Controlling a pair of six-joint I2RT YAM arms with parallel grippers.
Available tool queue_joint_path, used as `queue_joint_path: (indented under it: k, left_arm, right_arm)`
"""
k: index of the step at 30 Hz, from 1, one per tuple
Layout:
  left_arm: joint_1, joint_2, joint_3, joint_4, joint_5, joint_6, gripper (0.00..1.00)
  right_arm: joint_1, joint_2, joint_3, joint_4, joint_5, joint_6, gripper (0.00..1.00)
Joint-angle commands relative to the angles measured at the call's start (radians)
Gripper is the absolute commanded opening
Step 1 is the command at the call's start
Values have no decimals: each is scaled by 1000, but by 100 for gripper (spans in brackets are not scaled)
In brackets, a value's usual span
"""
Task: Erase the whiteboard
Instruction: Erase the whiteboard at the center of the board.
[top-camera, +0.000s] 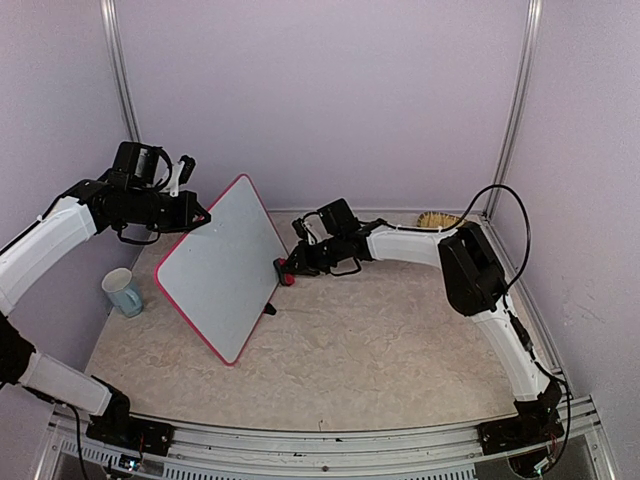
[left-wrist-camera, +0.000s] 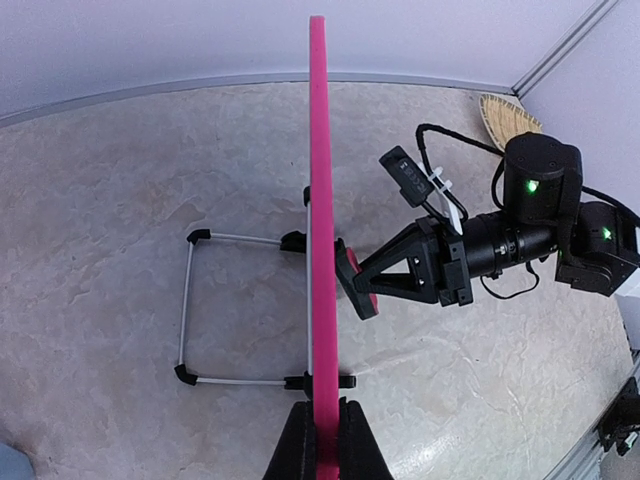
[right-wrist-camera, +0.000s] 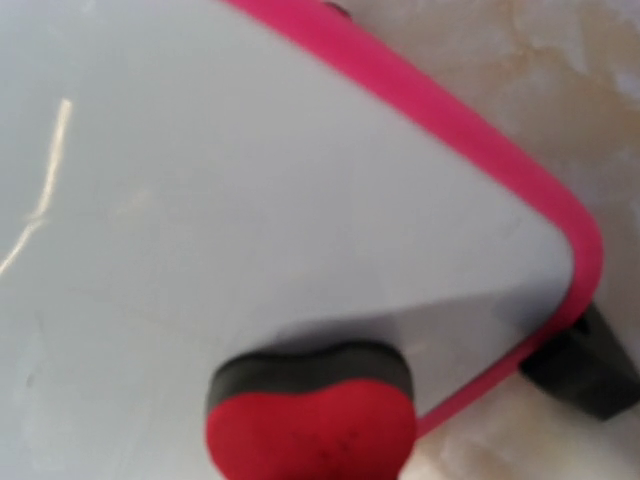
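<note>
Marbled tabletop (top-camera: 400, 345), lilac walls (top-camera: 330, 90). Raised left gripper (left-wrist-camera: 322, 440) clamped shut on whiteboard (top-camera: 225, 265) edge; right arm stretched low, right gripper (top-camera: 290, 266) pinching red heart eraser (right-wrist-camera: 312, 420) at board's lower corner.

Robot lab test cell: plain lilac walls (top-camera: 330, 90) with aluminium corner posts (top-camera: 521, 100) round the marbled table (top-camera: 350, 360), extrusion rail (top-camera: 320, 440) along its near edge.
</note>
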Motion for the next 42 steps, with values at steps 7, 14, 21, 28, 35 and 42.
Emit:
queue_joint_path:
  k: [7, 14, 21, 28, 35, 42]
  left_arm:
    - [-16, -17, -12, -10, 43, 22, 0]
    - [-18, -18, -14, -11, 41, 23, 0]
    - [-18, -11, -9, -12, 44, 25, 0]
    - [-19, -8, -5, -13, 46, 27, 0]
    - [-21, 1, -1, -13, 49, 28, 0]
    - [-22, 4, -1, -11, 47, 30, 0]
  right_arm:
    - [71, -9, -129, 72, -99, 46, 6]
    - [50, -44, -169, 111, -57, 77, 6]
    - [-18, -34, -104, 107, 3, 122, 6]
    - [-51, 45, 43, 48, 11, 127, 7]
    - [-49, 99, 103, 30, -11, 129, 7]
    - [-6, 51, -7, 56, -27, 95, 6]
